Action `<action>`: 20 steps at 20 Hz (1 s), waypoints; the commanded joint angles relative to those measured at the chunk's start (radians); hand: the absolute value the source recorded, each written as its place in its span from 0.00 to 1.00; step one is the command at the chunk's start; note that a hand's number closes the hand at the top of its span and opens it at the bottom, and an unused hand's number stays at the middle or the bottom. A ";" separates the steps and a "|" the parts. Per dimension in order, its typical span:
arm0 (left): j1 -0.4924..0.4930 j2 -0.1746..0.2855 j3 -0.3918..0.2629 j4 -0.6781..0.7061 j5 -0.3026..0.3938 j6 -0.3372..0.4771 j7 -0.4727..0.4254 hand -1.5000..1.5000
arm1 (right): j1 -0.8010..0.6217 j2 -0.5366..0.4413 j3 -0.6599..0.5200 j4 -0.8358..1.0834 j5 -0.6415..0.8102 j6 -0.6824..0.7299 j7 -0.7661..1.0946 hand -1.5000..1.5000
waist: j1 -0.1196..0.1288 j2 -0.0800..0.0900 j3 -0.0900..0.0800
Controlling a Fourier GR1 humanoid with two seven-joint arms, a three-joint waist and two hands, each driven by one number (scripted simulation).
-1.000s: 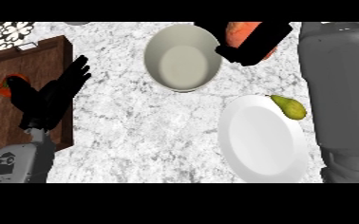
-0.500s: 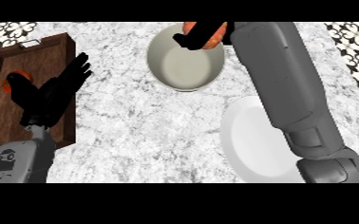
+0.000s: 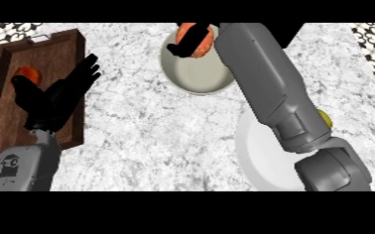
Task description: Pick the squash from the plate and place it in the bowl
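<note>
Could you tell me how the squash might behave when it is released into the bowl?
The squash looks rounded and smooth, so it would probably roll a little, but the deep bowl should catch it. It seems rigid: the fingers of the right hand curl round it without denting it.

A kitchen: marble counter [image 3: 147, 129] (with bowl [image 3: 194, 77], plate [image 3: 258, 161]).

The marbled counter [image 3: 147, 129] carries a cream bowl [image 3: 192, 83] at twelve o'clock, a white plate [image 3: 262, 164] at five, and a wooden tray [image 3: 64, 54] at nine.
</note>
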 commanded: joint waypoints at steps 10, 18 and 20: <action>-0.094 -0.022 -0.034 0.035 -0.013 0.001 0.011 0.50 | -0.051 0.024 -0.176 0.299 -0.249 -0.092 -0.033 0.00 | 0.063 0.023 0.001; -0.075 -0.051 -0.045 0.047 -0.036 0.026 -0.033 0.50 | -0.064 0.012 -0.194 0.302 -0.253 -0.248 -0.170 0.00 | 0.055 0.028 0.000; -0.062 -0.023 -0.023 0.041 -0.013 0.005 -0.006 0.50 | -0.054 0.019 -0.212 0.305 -0.267 -0.310 -0.188 0.00 | 0.054 0.020 0.001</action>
